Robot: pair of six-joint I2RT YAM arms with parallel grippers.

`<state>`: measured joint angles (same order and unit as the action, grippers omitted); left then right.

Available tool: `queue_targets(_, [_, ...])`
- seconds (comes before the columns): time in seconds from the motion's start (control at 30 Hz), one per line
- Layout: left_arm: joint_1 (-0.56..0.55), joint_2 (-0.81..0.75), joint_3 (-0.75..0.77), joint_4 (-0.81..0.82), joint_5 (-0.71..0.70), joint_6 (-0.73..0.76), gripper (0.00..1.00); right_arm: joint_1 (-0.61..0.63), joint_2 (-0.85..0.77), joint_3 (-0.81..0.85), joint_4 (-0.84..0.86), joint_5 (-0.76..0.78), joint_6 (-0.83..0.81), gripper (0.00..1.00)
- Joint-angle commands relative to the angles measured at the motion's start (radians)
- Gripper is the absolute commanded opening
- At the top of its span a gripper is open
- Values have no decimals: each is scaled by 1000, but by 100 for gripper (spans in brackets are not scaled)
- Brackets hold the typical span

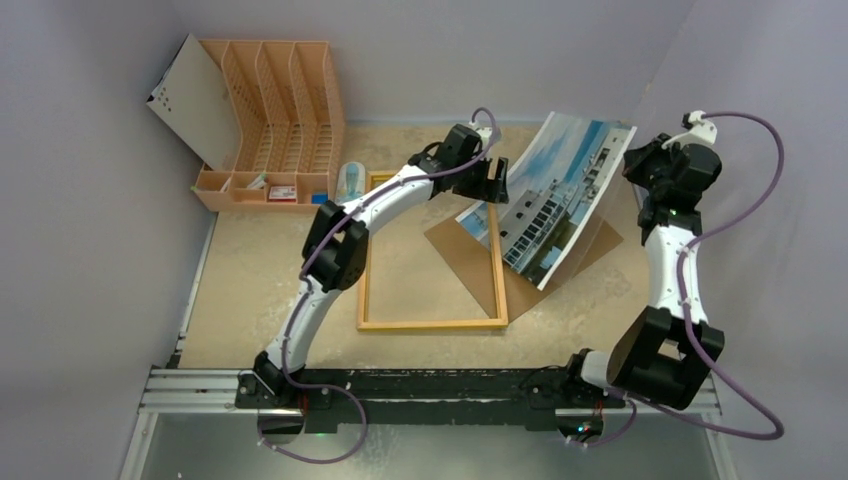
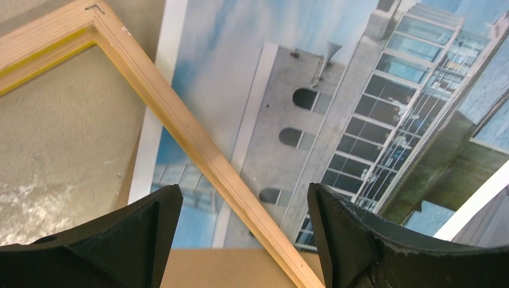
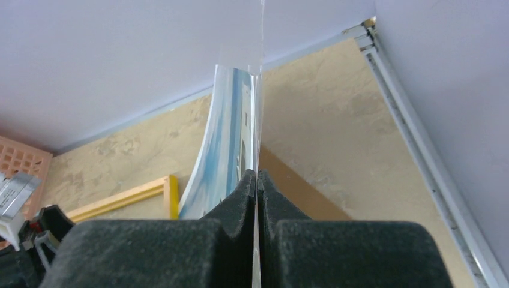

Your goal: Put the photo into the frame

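The frame (image 1: pixel 432 322) lies flat on the table with its wood-coloured back up; a strip of yellow rim shows in the left wrist view (image 2: pixel 36 66). The photo (image 1: pixel 560 200), white building under blue sky, stands tilted and bowed, its lower left part under the frame's right rail, with a clear sheet against its back. My right gripper (image 1: pixel 640 200) is shut on its right edge; the wrist view shows the thin edge between the fingers (image 3: pixel 257 177). My left gripper (image 1: pixel 490 180) is open and empty above the rail (image 2: pixel 180 120) and the photo (image 2: pixel 336 102).
A brown backing board (image 1: pixel 470 260) lies under the frame's right side and the photo. An orange slotted file rack (image 1: pixel 275 110) with a white board (image 1: pixel 195 100) leaning on it stands at the back left. Walls close in at the right and back.
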<state>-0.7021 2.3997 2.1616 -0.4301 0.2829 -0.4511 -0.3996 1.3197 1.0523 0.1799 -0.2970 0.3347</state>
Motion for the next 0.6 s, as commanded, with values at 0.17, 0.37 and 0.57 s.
queue_targets(0.17, [-5, -141, -3, -96, -94, 32, 81, -2, -104, 81, -84, 104, -41, 0])
queue_targets(0.37, [-5, -172, 26, -146, -201, -2, 81, -1, -128, 141, -107, 162, -46, 0])
queue_targets(0.57, [-6, -270, -70, -135, -307, -16, 81, 62, -115, 226, -137, 221, -61, 0])
